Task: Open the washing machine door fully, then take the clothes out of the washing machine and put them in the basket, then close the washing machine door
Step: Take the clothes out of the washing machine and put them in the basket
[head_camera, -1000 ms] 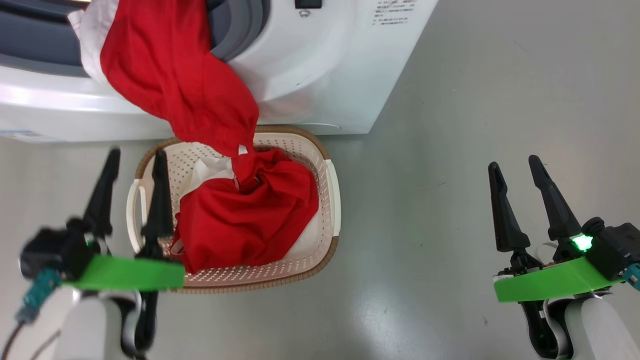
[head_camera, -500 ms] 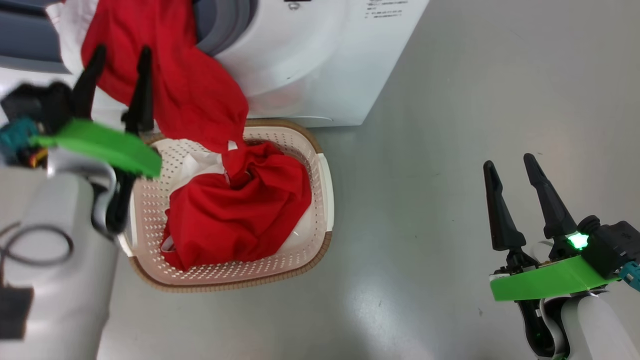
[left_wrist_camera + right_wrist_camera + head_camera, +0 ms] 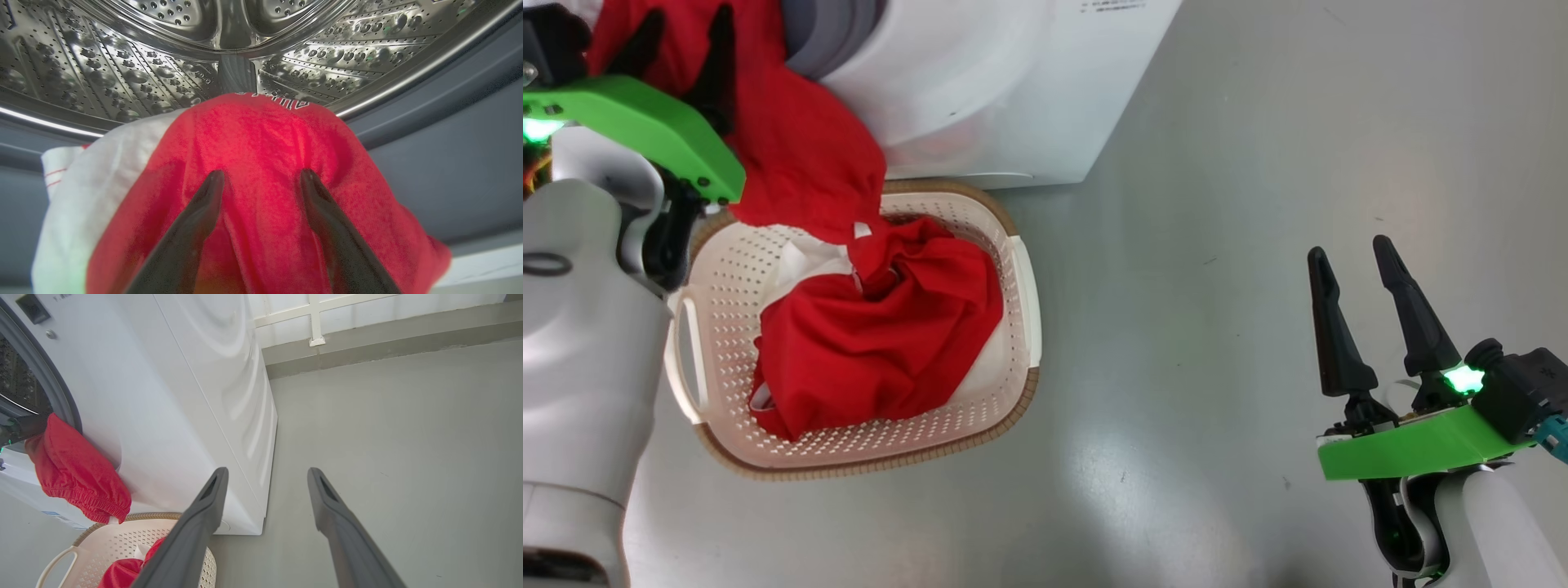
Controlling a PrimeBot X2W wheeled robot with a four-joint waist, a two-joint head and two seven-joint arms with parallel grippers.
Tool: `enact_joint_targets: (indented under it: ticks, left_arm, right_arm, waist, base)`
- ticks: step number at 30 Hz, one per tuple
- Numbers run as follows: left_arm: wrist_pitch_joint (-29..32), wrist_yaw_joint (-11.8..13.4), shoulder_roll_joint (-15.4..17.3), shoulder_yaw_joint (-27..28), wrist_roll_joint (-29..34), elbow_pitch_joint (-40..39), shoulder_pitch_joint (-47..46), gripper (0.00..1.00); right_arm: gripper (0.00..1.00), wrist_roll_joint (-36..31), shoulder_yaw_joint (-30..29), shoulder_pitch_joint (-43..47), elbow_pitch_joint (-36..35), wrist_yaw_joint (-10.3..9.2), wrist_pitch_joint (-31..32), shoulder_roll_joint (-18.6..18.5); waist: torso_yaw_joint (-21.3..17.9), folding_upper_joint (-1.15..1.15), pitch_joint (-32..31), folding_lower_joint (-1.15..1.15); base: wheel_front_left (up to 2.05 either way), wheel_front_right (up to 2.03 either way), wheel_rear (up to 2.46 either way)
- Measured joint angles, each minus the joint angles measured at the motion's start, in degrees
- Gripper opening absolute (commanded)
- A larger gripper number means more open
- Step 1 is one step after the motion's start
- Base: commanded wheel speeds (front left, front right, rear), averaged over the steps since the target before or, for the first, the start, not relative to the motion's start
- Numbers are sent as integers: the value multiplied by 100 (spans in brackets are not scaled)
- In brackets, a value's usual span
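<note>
- The washing machine [image 3: 980,90] stands on the grey floor [image 3: 1217,327]. Its opening is uncovered, and the grey-blue gasket [image 3: 829,33] shows at the top of the head view.
- The left wrist view looks into the perforated steel drum [image 3: 163,61], with the gasket [image 3: 449,143] below and beside it.
- One red garment [image 3: 800,155] hangs out of the opening, over the machine's front. Its lower end reaches the basket [image 3: 866,469].
- In the left wrist view this garment [image 3: 265,143] lies humped over the lip of the opening. It has a white part [image 3: 114,163] on its left and white lettering [image 3: 292,104] at its far edge.
- A second red garment [image 3: 882,335] lies bunched inside the basket, with white fabric showing beside it.
- The basket sits on the floor just in front of the machine, touching or almost touching its base.
- The left gripper [image 3: 686,37] is up at the opening, its fingers [image 3: 196,228] apart on either side of a fold of the hanging garment. They are not clamped, and I cannot tell whether the tips touch the cloth.
- The right gripper [image 3: 1349,253] hangs over bare floor, well apart from the basket. Its fingers [image 3: 196,531] are spread and hold nothing.
- The right wrist view shows the machine's side [image 3: 184,396], the hanging garment [image 3: 73,469] and the basket [image 3: 122,543] at lower left.
</note>
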Motion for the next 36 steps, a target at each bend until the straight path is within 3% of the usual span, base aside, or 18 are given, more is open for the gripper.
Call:
enact_joint_targets:
  ticks: [6, 7, 8, 12, 24, 27, 31, 32, 36]
  left_arm:
    - [14, 0, 40, -436, -91, 412, -328, 100]
    - [14, 0, 51, -497, -103, 472, -382, 91]
    - [13, 0, 64, -558, -118, 533, -422, 62]
    - [-46, 0, 103, -734, -234, 724, -497, 0]
    - [-797, 0, 115, -870, -670, 706, -389, 0]
    - [-801, 0, 174, -343, -633, 46, -91, 0]
    - [-815, 10, 133, 676, -134, -1079, 520, 0]
    - [-821, 10, -18, 1144, 208, -1603, 905, 0]
    - [-826, 7, -470, 1780, 871, -2546, 1632, 0]
  right_arm:
    - [100, 26, 32, -51, -10, 1, 0, 1]
    - [100, 26, 35, -65, -10, 1, 0, 1]
    - [100, 26, 40, -83, -10, 1, 0, 1]
    - [100, 42, 53, -103, -10, 1, 0, 1]
    - [100, 42, 36, -96, 5, 0, 0, 2]
    - [100, 41, 7, -80, 10, 1, 0, 2]
    - [100, 32, -30, -36, 19, 1, 0, 2]
    - [100, 11, -63, 24, 24, 1, 0, 2]
    - [100, -19, -68, 67, 46, 0, 0, 3]
  waist:
    - [-86, 0, 75, 0]
    - [-95, 0, 83, 0]
    - [-104, 0, 88, 0]
    - [-141, 0, 93, 0]
    - [-87, 0, -104, 0]
    - [-41, 0, -209, 0]
    - [51, 0, -336, 0]
    - [102, 0, -403, 0]
    - [206, 0, -535, 0]
  base:
    - [0, 0, 0]
    - [0, 0, 0]
    - [0, 0, 0]
    - [0, 0, 0]
    - [0, 0, 0]
    - [0, 0, 0]
    - [0, 0, 0]
    - [0, 0, 0]
    - [0, 0, 0]
